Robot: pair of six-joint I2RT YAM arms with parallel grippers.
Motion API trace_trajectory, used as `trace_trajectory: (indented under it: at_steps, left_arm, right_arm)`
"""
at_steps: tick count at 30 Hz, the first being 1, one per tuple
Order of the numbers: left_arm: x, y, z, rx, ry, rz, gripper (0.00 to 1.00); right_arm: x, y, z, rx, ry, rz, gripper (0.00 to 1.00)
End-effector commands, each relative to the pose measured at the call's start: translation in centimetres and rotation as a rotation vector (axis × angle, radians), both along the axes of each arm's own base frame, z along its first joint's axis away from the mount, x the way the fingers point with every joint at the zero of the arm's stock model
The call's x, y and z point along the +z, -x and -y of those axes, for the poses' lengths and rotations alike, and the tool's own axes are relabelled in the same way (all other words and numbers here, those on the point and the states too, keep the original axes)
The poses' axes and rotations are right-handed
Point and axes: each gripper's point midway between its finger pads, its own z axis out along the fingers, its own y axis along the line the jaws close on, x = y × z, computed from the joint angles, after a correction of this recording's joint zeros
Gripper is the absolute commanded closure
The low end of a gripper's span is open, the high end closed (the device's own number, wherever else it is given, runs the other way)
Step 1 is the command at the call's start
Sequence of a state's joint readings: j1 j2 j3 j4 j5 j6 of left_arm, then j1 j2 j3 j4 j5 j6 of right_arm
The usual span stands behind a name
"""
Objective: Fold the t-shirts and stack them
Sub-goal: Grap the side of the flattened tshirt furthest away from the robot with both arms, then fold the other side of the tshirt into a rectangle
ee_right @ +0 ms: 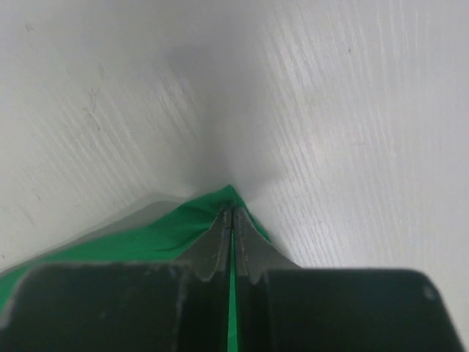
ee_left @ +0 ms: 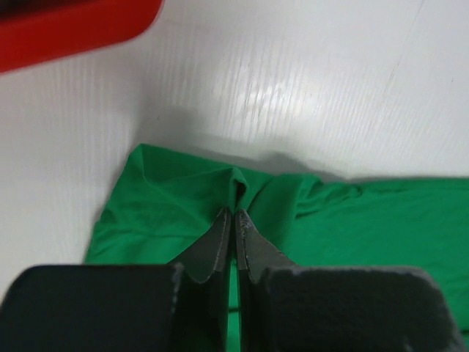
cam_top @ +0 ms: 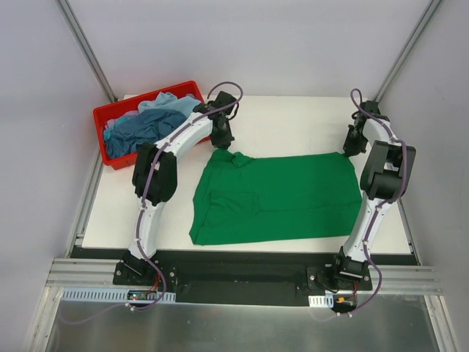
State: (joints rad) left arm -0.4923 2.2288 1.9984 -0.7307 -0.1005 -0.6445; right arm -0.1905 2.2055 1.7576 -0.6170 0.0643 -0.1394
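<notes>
The bright green t-shirt [cam_top: 275, 196] lies spread on the white table, folded roughly in half. My left gripper [cam_top: 222, 139] is shut on its far left corner; in the left wrist view the gripper [ee_left: 234, 214] pinches a raised fold of the green t-shirt [ee_left: 168, 205]. My right gripper [cam_top: 354, 145] is shut on the far right corner; in the right wrist view the gripper [ee_right: 232, 211] holds a peak of the green t-shirt [ee_right: 168, 235] just above the table. A dark teal-blue t-shirt [cam_top: 143, 128] and a pale blue t-shirt [cam_top: 170, 105] lie crumpled in the bin.
The red plastic bin [cam_top: 110, 111] stands at the far left corner of the table, close to my left gripper; its edge shows in the left wrist view [ee_left: 66, 26]. White table [cam_top: 293, 121] stretches behind the green shirt.
</notes>
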Motion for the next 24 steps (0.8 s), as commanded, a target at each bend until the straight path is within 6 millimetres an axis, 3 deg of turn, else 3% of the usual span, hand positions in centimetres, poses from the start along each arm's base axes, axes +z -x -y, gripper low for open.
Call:
trace_trajectory:
  at_steps: [1, 6, 11, 16, 24]
  left_arm:
    - [5.0, 3.2, -0.2, 0.009, 0.053, 0.029, 1.00]
    - [5.7, 6.4, 0.1, -0.019, 0.095, -0.015, 1.00]
    - [6.6, 9.9, -0.8, -0.034, 0.089, -0.017, 1.00]
    - [6.7, 13.8, -2.3, -0.045, 0.080, -0.029, 1.00]
    - [6.4, 19.6, -2.6, -0.103, 0.102, -0.068, 1.00]
  right_arm:
    - [6.0, 0.2, -0.4, 0.035, 0.038, 0.144, 1.00]
    - [7.6, 3.1, -1.4, 0.022, 0.018, 0.189, 0.99]
    - [8.7, 6.0, -1.1, -0.004, 0.063, 0.202, 0.99]
    - [10.7, 8.0, -1.1, -0.013, 0.091, 0.244, 1.00]
    - [11.7, 10.1, -0.8, -0.021, 0.122, 0.261, 0.99]
